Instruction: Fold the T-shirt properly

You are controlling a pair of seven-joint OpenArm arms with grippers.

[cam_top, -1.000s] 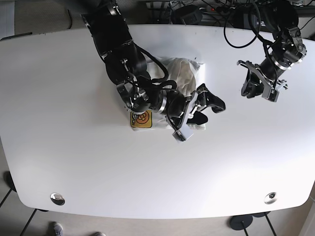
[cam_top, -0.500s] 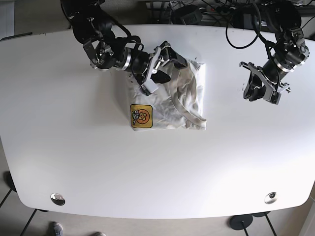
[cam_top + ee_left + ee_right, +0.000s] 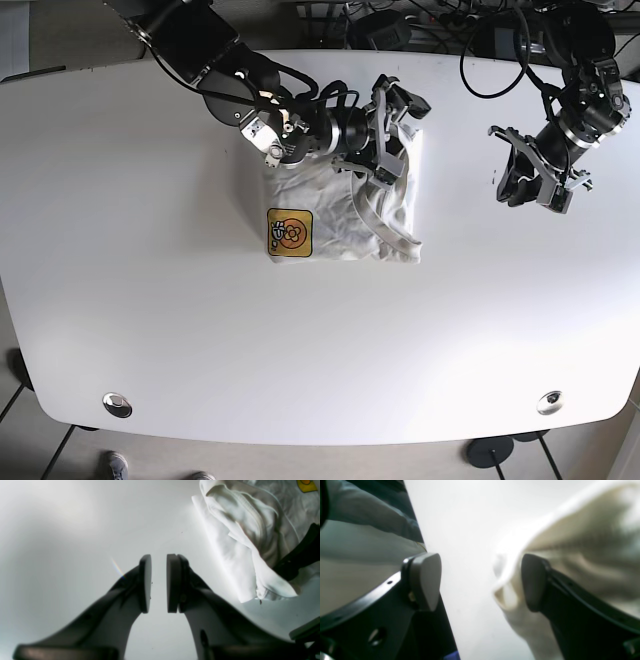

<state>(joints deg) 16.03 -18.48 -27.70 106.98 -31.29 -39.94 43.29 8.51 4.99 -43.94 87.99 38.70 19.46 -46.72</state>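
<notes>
On the glossy white oval table (image 3: 180,330), a crumpled white cotton T-shirt with a yellow square print (image 3: 335,215) lies near the far middle. The right tool (image 3: 397,135) spreads wide at the shirt's far edge, one finger against cloth. The left tool (image 3: 159,582), narrowly parted and empty, hangs beside the shirt. Tangled black cables (image 3: 420,20) crowd the floor behind the table.

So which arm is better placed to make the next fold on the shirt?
The right arm, probably. Its gripper sits over the T-shirt with jaws open at a fabric edge. The left gripper hovers over bare table, apart from the cloth.
</notes>
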